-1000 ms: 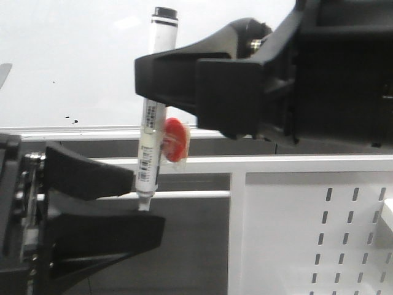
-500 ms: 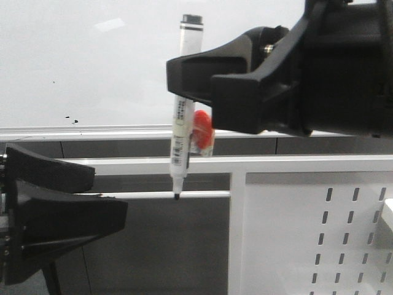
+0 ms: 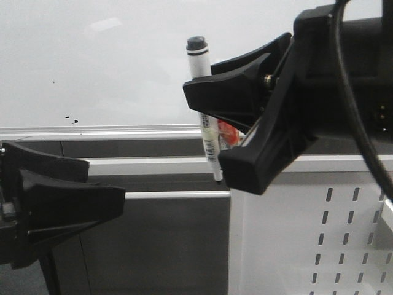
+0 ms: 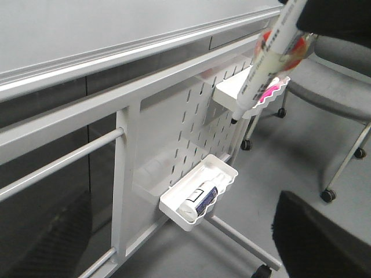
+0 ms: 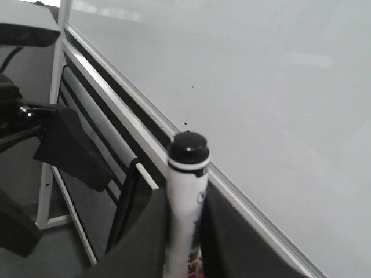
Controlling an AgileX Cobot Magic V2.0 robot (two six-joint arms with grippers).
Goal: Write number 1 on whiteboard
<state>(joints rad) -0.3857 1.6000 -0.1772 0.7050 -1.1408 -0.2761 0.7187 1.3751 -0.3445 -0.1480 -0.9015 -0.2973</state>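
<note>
The right gripper (image 3: 230, 132) reaches in from the right side of the front view, its black, angular plastic fingers clenched on a white marker (image 3: 206, 110) at mid-barrel. The marker stands nearly upright, slightly tilted, with its black rear end (image 3: 196, 43) up in front of the whiteboard (image 3: 92, 61) and its black writing tip (image 3: 218, 180) pointing down, level with the white frame bar below the board. A barcode label runs along the barrel, and a small red-orange piece (image 3: 226, 132) sits against it just behind the fingers. In the right wrist view the barrel (image 5: 184, 202) rises between the two dark fingers, its rounded black end (image 5: 188, 147) near the board's lower rail.

The left gripper (image 3: 92, 190) sits low at the left of the front view, away from the marker; its two matte black, wedge-shaped fingers are parted with a gap between them and grasp nothing.

The whiteboard is glossy white with a silver aluminium edge rail (image 3: 92, 131) along its bottom. Only a few tiny black specks (image 3: 72, 119) show near that rail; no written stroke is visible on it.

Below, a white perforated metal panel (image 4: 185, 127) with slots carries two white trays with scalloped rims. The lower tray (image 4: 200, 200) holds a white cylindrical item with a dark label (image 4: 200, 197) lying on its side. The upper tray (image 4: 246, 95) shows something pink (image 4: 268, 92) at its edge; what it is cannot be told.
</note>
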